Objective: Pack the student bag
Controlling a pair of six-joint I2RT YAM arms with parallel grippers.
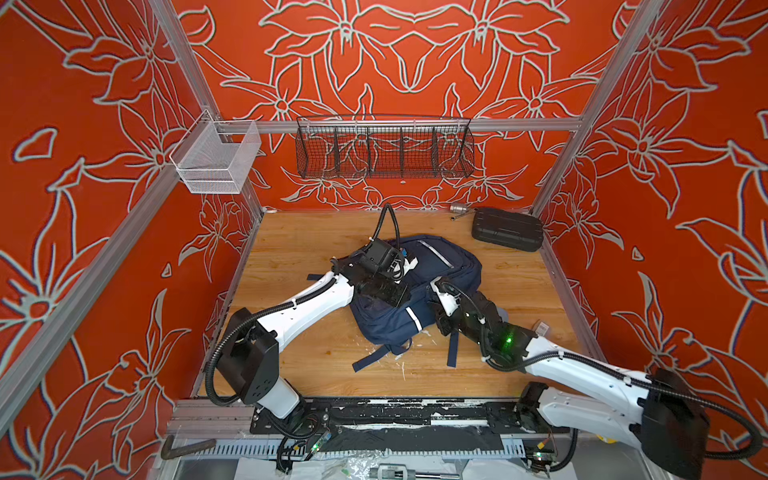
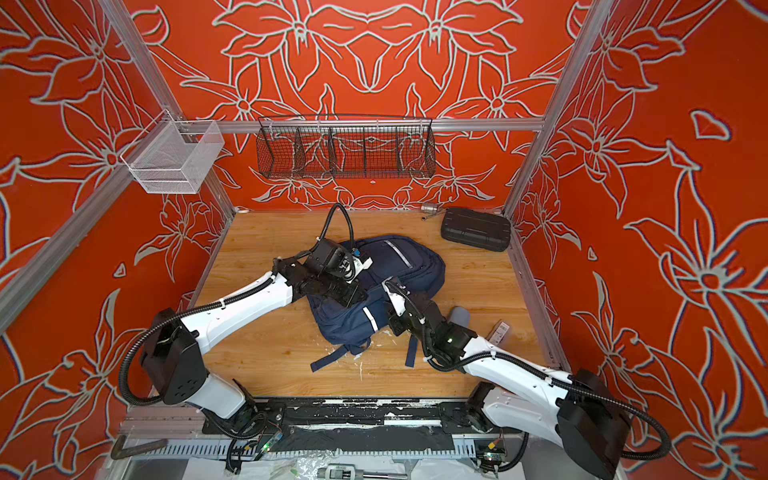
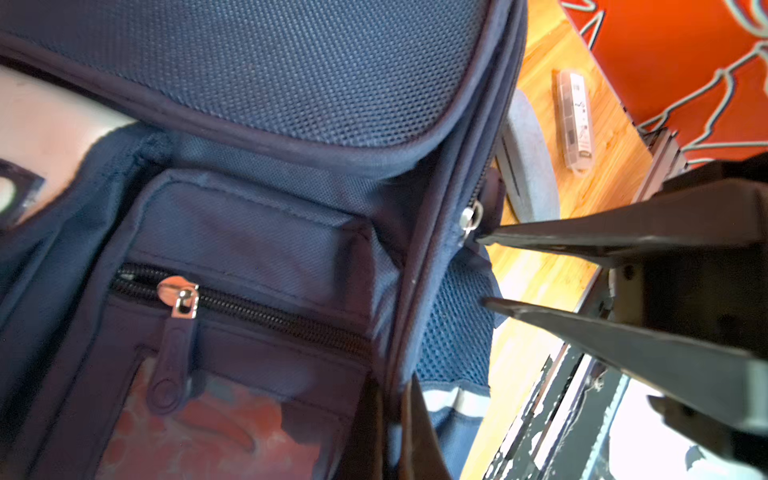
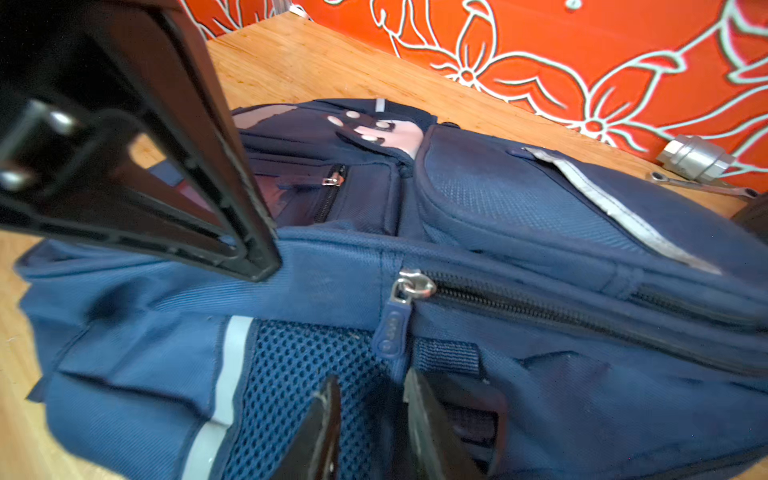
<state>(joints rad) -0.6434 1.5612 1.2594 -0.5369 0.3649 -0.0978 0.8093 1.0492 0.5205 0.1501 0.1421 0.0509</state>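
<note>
White shells (image 1: 307, 309), chunky black joint housings (image 1: 249, 365), ribbed black cables (image 1: 590, 358) zip-tied on, green light (image 1: 508, 340) glowing at four o'clock.

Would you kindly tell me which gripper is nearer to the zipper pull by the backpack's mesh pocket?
Right. The right gripper, jaws open, sits just short of the zipper pull; the left gripper, slightly open, touches the backpack fabric further along the seam.
</note>
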